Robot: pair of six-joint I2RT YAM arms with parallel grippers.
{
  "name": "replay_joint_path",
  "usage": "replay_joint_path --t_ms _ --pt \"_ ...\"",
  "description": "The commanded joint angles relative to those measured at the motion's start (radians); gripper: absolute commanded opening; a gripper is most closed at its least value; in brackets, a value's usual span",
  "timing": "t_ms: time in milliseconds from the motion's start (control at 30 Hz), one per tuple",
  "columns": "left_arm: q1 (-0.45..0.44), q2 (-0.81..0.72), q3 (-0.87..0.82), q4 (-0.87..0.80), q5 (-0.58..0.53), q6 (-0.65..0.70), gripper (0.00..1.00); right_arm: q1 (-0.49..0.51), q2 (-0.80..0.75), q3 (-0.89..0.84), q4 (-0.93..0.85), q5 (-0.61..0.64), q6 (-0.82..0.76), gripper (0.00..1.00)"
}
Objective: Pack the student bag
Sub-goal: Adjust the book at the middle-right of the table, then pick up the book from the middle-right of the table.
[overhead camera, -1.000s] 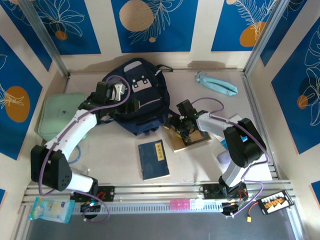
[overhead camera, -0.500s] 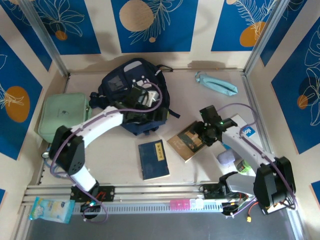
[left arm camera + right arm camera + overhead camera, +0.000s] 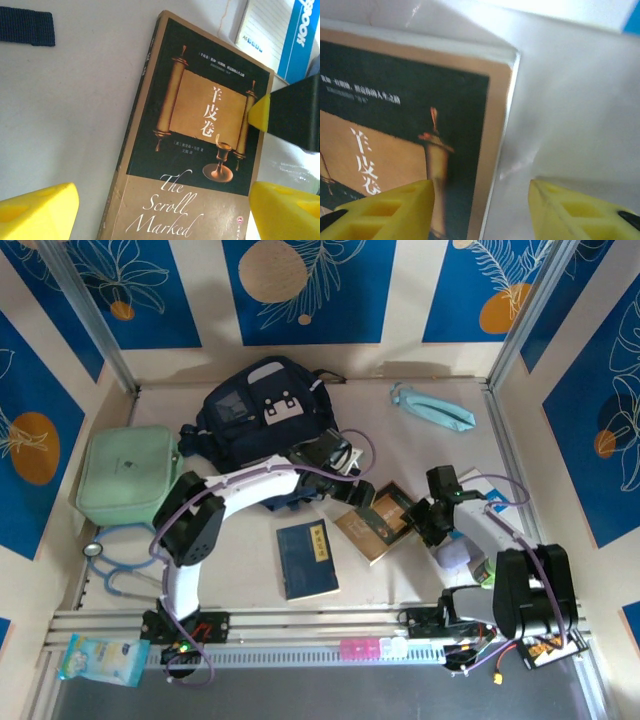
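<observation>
The student bag, navy with a white buckle patch, lies at the back of the table. In front of it lies a brown and black book titled "The Scroll Marked". My left gripper hovers open over the book's left end, one yellow finger beyond each long side. My right gripper stands open at the book's right end. One of its fingers is over the cover, the other over the table. In the left wrist view one of its fingertips meets the book's edge.
A blue book lies near the front. A mint-green case sits at the left with a stethoscope below it. A light blue pouch is at the back right. A white and blue notebook lies right of the brown book.
My left arm swung from the bag to the right, onto the brown book. My right gripper drew back rightward to the book's far end. Both pairs of jaws stand open.
</observation>
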Motion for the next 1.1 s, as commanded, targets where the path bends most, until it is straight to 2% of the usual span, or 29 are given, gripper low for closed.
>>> replay_joint_path --t_ms 0,167,333,467,633,733,900,1067 --pt "-0.009 0.038 0.05 -0.062 0.017 0.01 0.87 -0.024 0.055 0.043 0.065 -0.075 -0.089 0.48" --pt "-0.011 0.079 0.086 -0.085 0.019 0.008 0.83 -0.043 0.164 0.123 0.094 -0.079 -0.155 0.32" --pt "-0.011 0.14 0.137 -0.129 -0.003 -0.007 0.76 -0.051 0.256 0.237 0.124 -0.089 -0.243 0.31" --pt "-0.011 0.186 0.181 -0.177 -0.032 -0.017 0.73 -0.056 0.336 0.316 0.137 -0.171 -0.304 0.34" --pt "-0.011 0.209 0.192 -0.202 -0.044 -0.015 0.71 -0.041 0.27 0.32 0.036 -0.088 -0.286 0.45" --pt "-0.012 0.222 0.201 -0.218 -0.067 -0.003 0.71 -0.006 0.219 0.276 -0.004 -0.085 -0.253 0.51" --pt "-0.017 0.253 0.239 -0.266 -0.107 0.028 0.7 0.051 0.217 0.206 -0.008 -0.112 -0.188 0.52" --pt "-0.029 0.289 0.265 -0.288 -0.107 0.038 0.65 0.098 0.283 0.199 0.014 -0.124 -0.151 0.51"
